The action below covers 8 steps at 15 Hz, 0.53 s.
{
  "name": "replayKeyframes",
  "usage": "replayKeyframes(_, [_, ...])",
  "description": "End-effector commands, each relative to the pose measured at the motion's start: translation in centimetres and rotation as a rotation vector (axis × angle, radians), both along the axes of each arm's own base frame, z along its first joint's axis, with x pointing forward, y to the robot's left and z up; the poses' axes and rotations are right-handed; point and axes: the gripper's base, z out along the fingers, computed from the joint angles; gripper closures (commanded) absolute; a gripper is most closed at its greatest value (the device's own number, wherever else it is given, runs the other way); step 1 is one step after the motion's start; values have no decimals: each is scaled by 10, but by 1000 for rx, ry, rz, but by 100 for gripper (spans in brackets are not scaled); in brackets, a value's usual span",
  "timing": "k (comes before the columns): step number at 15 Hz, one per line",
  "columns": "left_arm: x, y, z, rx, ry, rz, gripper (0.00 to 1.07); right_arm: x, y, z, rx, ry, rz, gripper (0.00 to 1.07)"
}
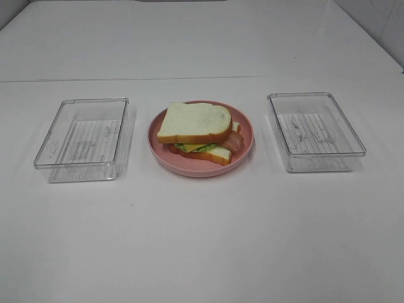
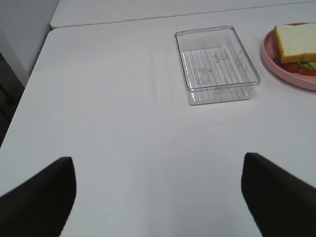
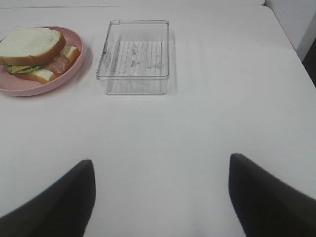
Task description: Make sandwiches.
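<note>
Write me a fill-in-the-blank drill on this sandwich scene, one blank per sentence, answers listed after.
1. The sandwich sits on a round plate coloured ____.
2. The number of clear trays on the table is ____.
3. The left tray and the right tray hold ____.
4. The top layer of the sandwich is a slice of ____.

Missing words: pink; two; nothing; bread

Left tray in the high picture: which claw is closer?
Left. The left claw has the tray just ahead; the right claw sees only the sandwich and the other tray.
</note>
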Motion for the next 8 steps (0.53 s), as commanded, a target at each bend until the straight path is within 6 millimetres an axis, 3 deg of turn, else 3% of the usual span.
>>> replayKeyframes(1, [-3,-1,-1,-11,-30,-1,21,-1,0,1,-3,-26,-4,36])
replayKeyframes(8, [-3,0,-1,-11,-30,-54,21,-1,0,1,-3,-26,-4,36])
